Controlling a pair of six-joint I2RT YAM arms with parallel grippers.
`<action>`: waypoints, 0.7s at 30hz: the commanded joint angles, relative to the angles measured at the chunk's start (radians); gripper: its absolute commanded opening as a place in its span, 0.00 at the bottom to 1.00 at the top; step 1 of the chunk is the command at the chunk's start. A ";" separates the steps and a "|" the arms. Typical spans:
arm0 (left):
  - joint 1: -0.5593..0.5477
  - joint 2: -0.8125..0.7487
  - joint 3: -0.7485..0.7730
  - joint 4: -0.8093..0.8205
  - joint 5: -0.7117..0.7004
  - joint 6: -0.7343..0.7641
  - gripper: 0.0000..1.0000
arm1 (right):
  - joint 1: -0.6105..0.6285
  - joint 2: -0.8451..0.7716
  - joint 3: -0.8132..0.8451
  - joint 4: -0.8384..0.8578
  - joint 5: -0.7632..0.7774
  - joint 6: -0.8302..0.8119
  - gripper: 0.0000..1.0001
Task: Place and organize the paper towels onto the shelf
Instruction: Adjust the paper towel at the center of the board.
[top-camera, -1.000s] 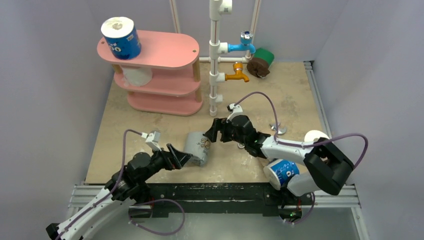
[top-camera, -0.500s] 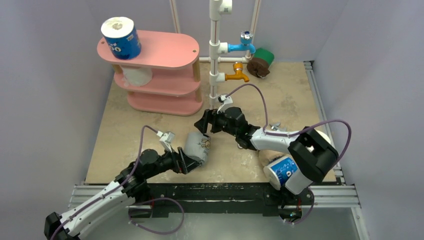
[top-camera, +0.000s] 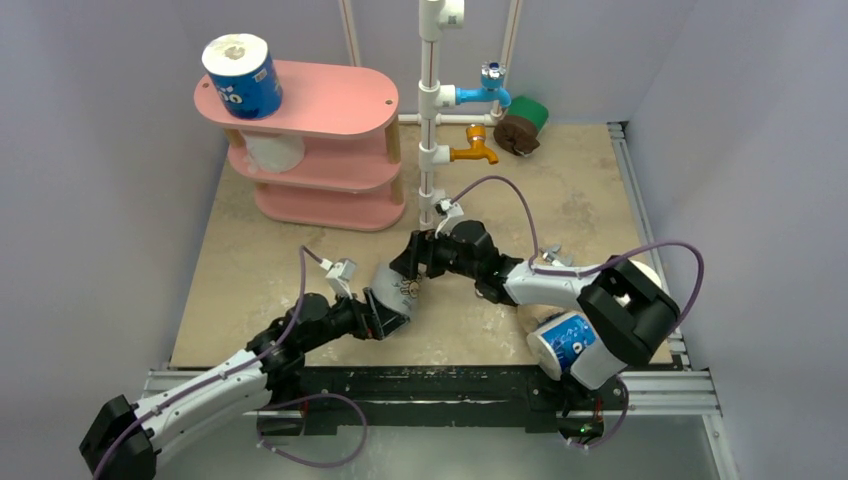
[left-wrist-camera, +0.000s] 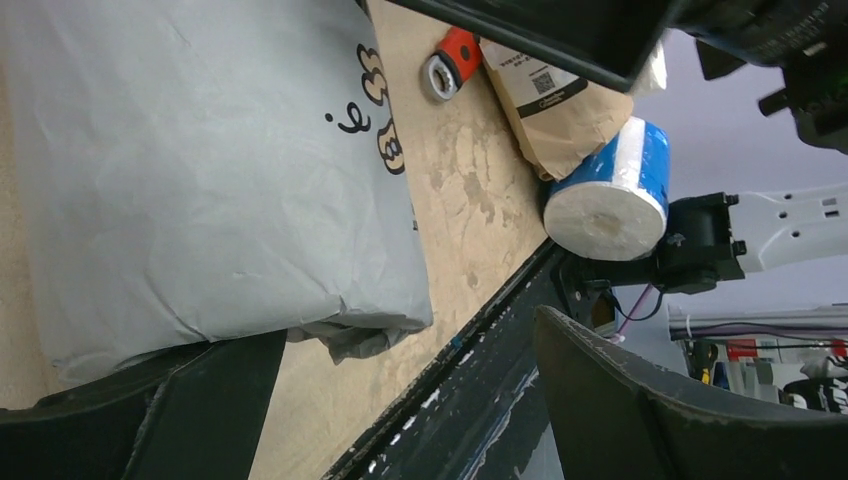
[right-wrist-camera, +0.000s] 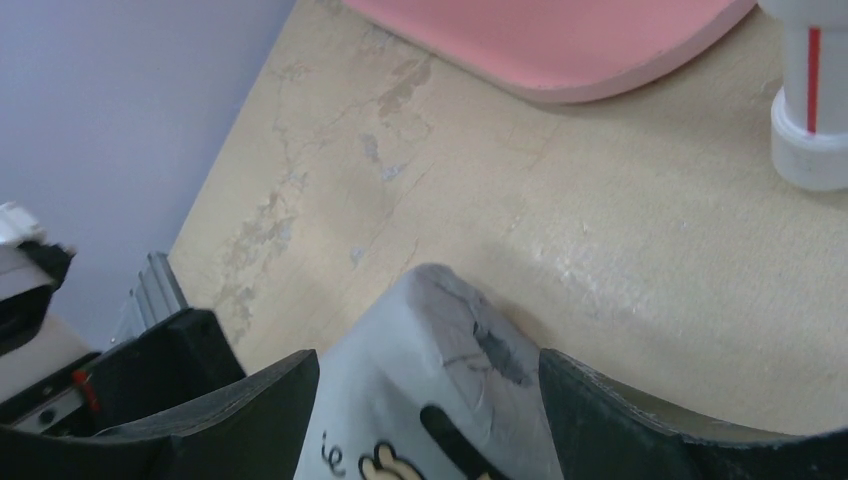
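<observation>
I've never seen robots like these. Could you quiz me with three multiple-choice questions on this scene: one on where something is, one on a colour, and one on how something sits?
1. On the pink shelf, the bare white roll sits on:
A the top board
B the middle board
C the bottom board

2. The wrapped roll between the left hand and the right hand is:
A green
B red
C grey

3. The blue printed roll on the top board:
A stands upright
B lies on its side
C is squashed flat

Answers:
B, it shows just under the top board.
C, both wrist views show a grey wrapper.
A, its hollow core faces up.
</observation>
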 joint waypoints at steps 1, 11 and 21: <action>0.013 0.064 0.019 0.140 -0.031 0.014 0.93 | -0.003 -0.097 -0.074 0.005 -0.025 0.033 0.81; 0.074 0.139 0.034 0.206 -0.044 0.006 0.93 | -0.002 -0.167 -0.213 0.040 -0.040 0.086 0.80; 0.107 0.248 0.013 0.336 -0.074 -0.060 0.91 | -0.003 -0.233 -0.281 0.072 -0.025 0.118 0.80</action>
